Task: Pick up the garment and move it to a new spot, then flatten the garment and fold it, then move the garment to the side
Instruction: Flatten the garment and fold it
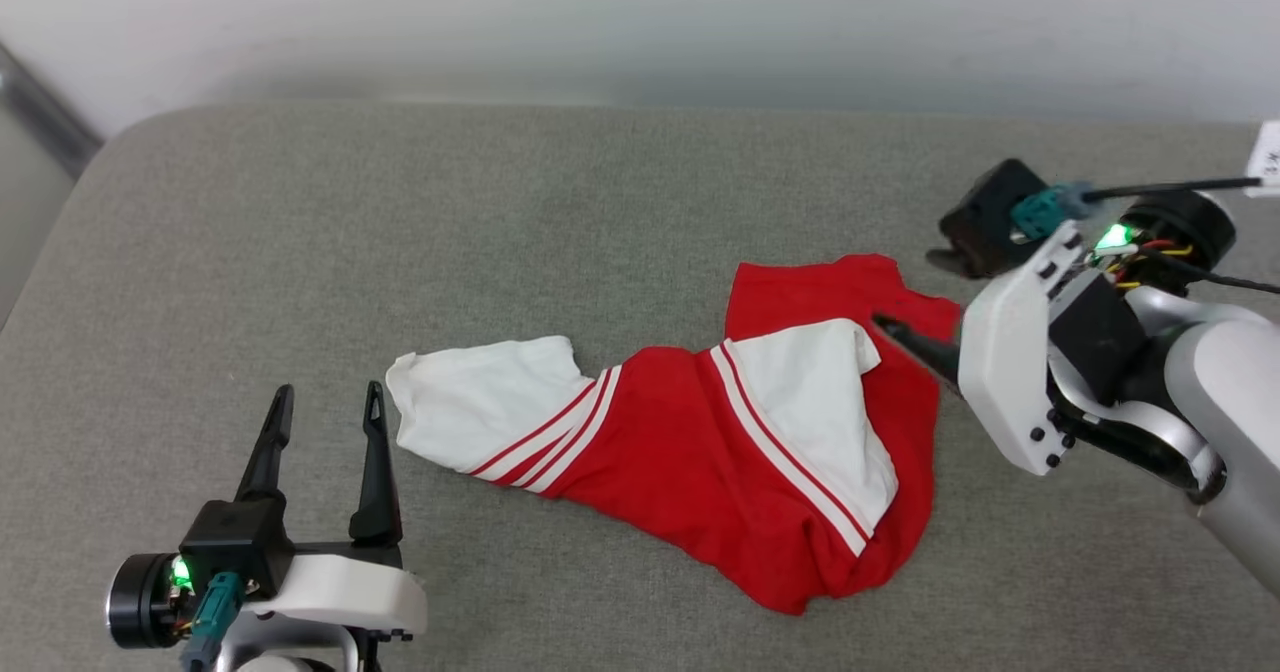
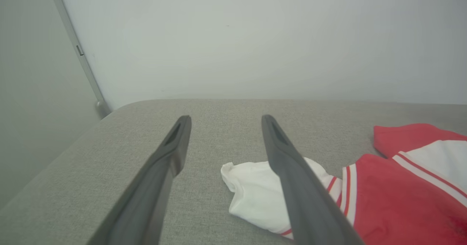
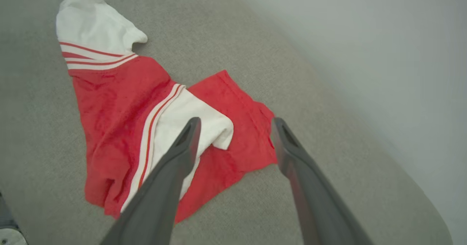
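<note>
Grey woven fabric covers the counter [image 1: 600, 202], which runs back to a plain pale wall [image 1: 640, 22]. The garment [image 1: 680, 432] lies crumpled right of the middle, not spread flat. It is a red jersey-style shirt with white short sleeves and red-white stripe trim, and no lettering is visible on the face turned up. Its long axis runs roughly across the head view, from one white sleeve [image 1: 470, 412] stretched out at the left end to a red flap [image 1: 830, 292] at the right end. The second sleeve [image 1: 820, 402] is folded over the red body.

The right end effector [image 1: 905, 290] is the nearer one. Its jaws stand wide apart and hold nothing, and its fingertips are at the garment's right edge, pointing left across it. In the right wrist view the right end effector [image 3: 235, 121] has one finger over the folded sleeve and the other at the outer edge of the red flap, so the cloth lies straight ahead and below. Whether a tip touches the fabric I cannot tell.

The left end effector [image 1: 328, 392] is likewise fully spread and empty. It sits just beside the outstretched sleeve, which lies to its right, clear of the gap between the fingers; the left wrist view shows the same offset [image 2: 226, 119], the sleeve [image 2: 251, 186] partly behind the right-hand finger.

Judging from this, the pick-up depends on the right arm closing on the folded sleeve beneath it, while the left would need to shift rightward to take the outstretched one.
</note>
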You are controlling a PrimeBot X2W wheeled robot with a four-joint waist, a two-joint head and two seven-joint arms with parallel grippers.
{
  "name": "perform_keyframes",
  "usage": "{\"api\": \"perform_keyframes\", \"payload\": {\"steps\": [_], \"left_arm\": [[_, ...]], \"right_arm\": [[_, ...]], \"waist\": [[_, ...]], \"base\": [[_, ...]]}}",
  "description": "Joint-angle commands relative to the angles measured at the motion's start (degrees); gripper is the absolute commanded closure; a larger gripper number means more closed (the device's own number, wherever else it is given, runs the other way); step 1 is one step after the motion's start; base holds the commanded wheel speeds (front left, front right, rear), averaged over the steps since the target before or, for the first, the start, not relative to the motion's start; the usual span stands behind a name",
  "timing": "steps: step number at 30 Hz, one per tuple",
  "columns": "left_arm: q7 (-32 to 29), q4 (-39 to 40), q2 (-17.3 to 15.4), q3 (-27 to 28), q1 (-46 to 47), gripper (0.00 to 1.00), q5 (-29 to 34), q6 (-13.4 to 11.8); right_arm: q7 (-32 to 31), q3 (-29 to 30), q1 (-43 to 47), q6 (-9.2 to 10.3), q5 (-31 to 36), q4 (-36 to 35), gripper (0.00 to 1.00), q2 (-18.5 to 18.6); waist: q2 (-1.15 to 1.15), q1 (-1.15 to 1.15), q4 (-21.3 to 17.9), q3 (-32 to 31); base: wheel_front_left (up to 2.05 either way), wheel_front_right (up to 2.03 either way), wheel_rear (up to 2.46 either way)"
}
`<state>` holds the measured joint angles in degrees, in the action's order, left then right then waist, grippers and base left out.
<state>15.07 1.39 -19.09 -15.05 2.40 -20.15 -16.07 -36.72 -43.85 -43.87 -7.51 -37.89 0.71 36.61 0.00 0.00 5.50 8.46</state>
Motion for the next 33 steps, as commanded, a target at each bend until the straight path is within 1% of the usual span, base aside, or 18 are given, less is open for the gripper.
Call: {"api": "perform_keyframes", "payload": {"steps": [1,2,3,5,8,15,19,21,22,23,28,30,33], "left_arm": [[0.1,-0.2,0.5,0.5,0.4,0.0,0.6,0.5],[0.1,-0.4,2.7,2.2,1.5,0.0,2.3,2.4],[0.1,-0.4,3.6,2.7,1.9,0.0,2.8,3.0],[0.1,-0.5,5.1,3.8,2.4,0.0,3.8,4.1],[0.1,-0.7,7.3,5.5,3.4,0.0,5.3,6.0],[0.1,-1.7,11.5,9.0,5.5,0.0,8.4,10.1],[0.1,-2.3,13.1,10.8,6.1,0.0,9.8,11.9],[0.1,-2.6,13.7,11.6,6.0,0.0,10.4,12.5],[0.1,-2.8,13.8,12.0,5.8,0.0,10.6,12.9],[0.1,-3.0,14.0,12.5,5.5,0.0,10.9,13.3],[0.1,-3.9,14.9,14.2,3.9,0.0,12.2,14.5],[0.1,-4.1,15.0,14.9,3.1,0.0,12.6,14.9],[0.1,-4.5,15.2,15.8,2.0,0.0,13.0,15.5]], "right_arm": [[-1.1,-0.9,-1.2,0.04,-1.6,0.4,0.0,0.1],[-6.8,-5.6,-4.5,0.04,-5.2,2.2,0.0,1.7],[-8.4,-7.1,-5.2,0.04,-6.4,3.0,0.0,1.8],[-10.9,-10.2,-7.1,0.03,-7.8,4.1,0.0,2.1],[-12.6,-13.9,-8.9,0.04,-9.2,6.0,0.0,1.5],[-10.3,-20.5,-10.3,0.04,-11.5,10.8,0.0,-1.1],[-9.0,-25.5,-10.1,0.03,-11.9,12.7,0.0,-1.4],[-7.3,-26.7,-10.4,0.03,-12.0,13.3,0.0,-1.5],[-5.9,-27.0,-10.9,0.03,-12.0,13.4,0.66,-1.6],[-4.6,-27.2,-11.3,0.02,-12.3,13.5,1.0,-1.7],[3.2,-27.5,-13.9,0.03,-13.3,11.7,1.0,-0.9],[6.8,-27.2,-14.4,0.03,-13.8,10.3,1.0,0.1],[11.4,-26.2,-14.5,0.03,-14.5,7.4,1.0,2.6]], "waist": [[0.0,0.0,0.5,1.1],[0.0,0.0,1.1,3.0],[0.0,0.0,1.4,3.6],[0.0,0.0,1.9,4.9],[0.0,0.0,2.7,6.8],[0.0,0.0,4.1,10.3],[0.0,0.0,4.2,10.8],[0.0,0.0,4.0,10.6],[0.0,0.0,3.8,10.3],[0.0,0.0,3.6,10.0],[0.0,0.0,1.9,7.2],[0.0,0.0,1.0,5.8],[0.0,0.0,-0.2,4.0]], "base": [[0.0,0.0,0.0],[0.0,0.0,0.0],[0.0,0.0,0.0],[0.0,0.0,0.0],[0.0,0.0,0.0],[0.0,0.0,0.0],[0.0,0.0,0.0],[0.0,0.0,0.0],[0.0,0.0,0.0],[0.0,0.0,0.0],[0.0,0.0,0.0],[0.0,0.0,0.0],[0.0,0.0,0.0]]}}
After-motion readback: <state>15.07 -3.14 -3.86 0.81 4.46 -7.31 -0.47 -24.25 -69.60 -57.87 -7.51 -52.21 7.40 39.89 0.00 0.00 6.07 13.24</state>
